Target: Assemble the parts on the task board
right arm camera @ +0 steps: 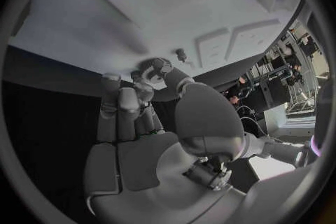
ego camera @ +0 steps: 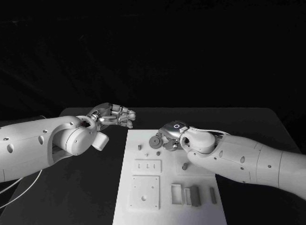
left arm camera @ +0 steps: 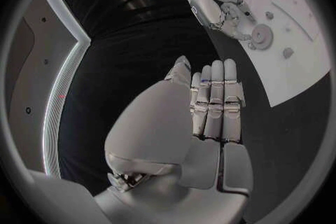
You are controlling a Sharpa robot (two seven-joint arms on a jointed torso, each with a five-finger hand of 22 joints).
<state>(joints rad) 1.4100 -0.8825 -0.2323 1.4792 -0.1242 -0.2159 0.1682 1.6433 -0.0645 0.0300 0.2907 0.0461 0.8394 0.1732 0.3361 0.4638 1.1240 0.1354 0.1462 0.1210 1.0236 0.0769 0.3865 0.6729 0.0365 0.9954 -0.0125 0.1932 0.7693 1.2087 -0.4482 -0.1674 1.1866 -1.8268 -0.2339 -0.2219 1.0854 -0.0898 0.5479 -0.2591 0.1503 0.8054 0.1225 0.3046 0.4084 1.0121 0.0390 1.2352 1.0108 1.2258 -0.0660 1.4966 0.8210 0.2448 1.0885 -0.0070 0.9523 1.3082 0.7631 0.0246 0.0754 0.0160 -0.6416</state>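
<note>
The white task board [ego camera: 207, 206] lies in the middle of the table. My right hand [ego camera: 172, 136] hovers over its far end and pinches the rim of a grey gear disc [ego camera: 155, 140] between thumb and fingertips. The left wrist view has the same gear [left arm camera: 260, 35] at the tips of the right hand [left arm camera: 223, 8], low over the board [left arm camera: 294, 73]. In the right wrist view the right hand [right arm camera: 143, 123] closes on a blurred ring-shaped piece [right arm camera: 150, 67]. My left hand [ego camera: 116, 115] hangs left of the board's far corner, its fingers [left arm camera: 217, 98] straight and holding nothing.
Small pegs [ego camera: 148, 153] stand just in front of the gear, another [ego camera: 185, 166] further in. Two flat plates [ego camera: 148, 166] [ego camera: 145, 191] lie on the board's left half, and upright blocks [ego camera: 194, 194] near its front. Black table [ego camera: 92, 197] stretches left of the board.
</note>
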